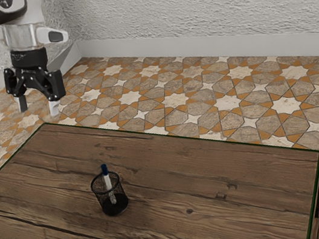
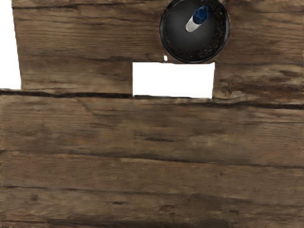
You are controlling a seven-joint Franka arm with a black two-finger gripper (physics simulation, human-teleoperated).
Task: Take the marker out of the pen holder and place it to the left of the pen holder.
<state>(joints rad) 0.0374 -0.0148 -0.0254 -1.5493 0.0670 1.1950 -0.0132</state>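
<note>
One marker (image 1: 107,181) stands in the black mesh pen holder (image 1: 102,198), the landmark I place everything by. It leans slightly in there, its blue end up above the rim and its white body showing through the mesh. The pen holder sits upright on my wooden bench (image 1: 172,160), and bare planks surround its foot in the exterior view.

My pincer (image 1: 38,105) is spread, its two pale fingertips apart with a clear gap between them. I have it pointing down, higher than the pen holder and well apart from it, off toward the exterior view's left. My arm (image 1: 14,10) comes in above it from that same side.

In the wrist view I look down into the pen holder's round mouth, the marker slanting inside. Just beside the pen holder lies a white oblong patch (image 2: 173,80), perhaps only a glare on the planks; I can't be sure. A second white patch (image 2: 7,47) is farther from the pen holder. Beyond the bench, well apart from the pen holder, are the patterned floor (image 1: 174,100) and a rough pale wall (image 1: 201,5).
</note>
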